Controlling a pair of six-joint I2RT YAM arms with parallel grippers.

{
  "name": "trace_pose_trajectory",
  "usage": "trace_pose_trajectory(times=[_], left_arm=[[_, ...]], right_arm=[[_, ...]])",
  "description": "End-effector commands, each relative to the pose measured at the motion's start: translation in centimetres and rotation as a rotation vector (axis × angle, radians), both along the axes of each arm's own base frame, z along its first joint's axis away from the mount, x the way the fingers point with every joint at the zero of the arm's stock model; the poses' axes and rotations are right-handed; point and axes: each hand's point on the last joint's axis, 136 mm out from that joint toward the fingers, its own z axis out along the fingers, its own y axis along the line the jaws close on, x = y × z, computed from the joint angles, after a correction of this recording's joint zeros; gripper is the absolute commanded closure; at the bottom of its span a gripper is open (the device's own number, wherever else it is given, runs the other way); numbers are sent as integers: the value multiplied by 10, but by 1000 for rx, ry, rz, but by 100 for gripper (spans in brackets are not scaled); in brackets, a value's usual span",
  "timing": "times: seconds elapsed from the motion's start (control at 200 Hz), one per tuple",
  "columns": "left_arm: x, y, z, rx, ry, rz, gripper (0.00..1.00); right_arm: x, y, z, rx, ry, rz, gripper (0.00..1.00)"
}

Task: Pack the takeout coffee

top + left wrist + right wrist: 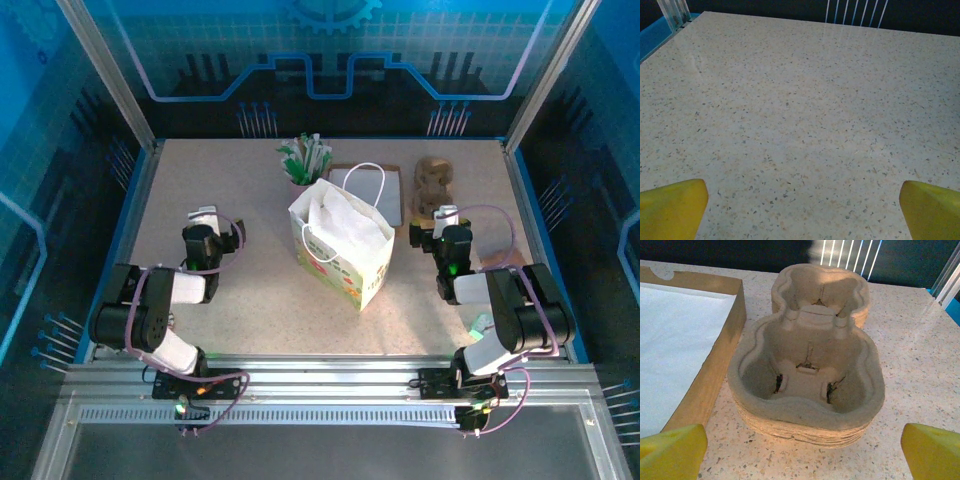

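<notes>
Hovering with left claw (pixel 802 197) and right claw (pixel 804 434) wide, carrier (pixel 807 375) ahead of the right; I judge the paper cup light, crushable: pinch mid-wall.

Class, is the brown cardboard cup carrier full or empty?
Empty: the cup carrier has bare wells, with no cup seated in them.

a white paper bag (pixel 340 245) stands open in the middle of the table (pixel 250 300). behind it are a pink cup of green-and-white sachets (pixel 303 165) and a shallow cardboard tray (pixel 720 360) lined white. stacked brown moulded cup carriers (pixel 807 390) sit just right of the tray.
</notes>
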Motion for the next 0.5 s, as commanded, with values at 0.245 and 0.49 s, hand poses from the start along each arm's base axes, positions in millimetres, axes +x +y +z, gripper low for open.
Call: trace_pose_trajectory(times=[0.245,0.49], left_arm=[[3,-5,10,11,-44,-28,1],[3,-6,10,13,-41,-34,1]], right_arm=[[3,-1,7,-11,-36,-11,0],[2,-1,7,-10,-35,-11,0]])
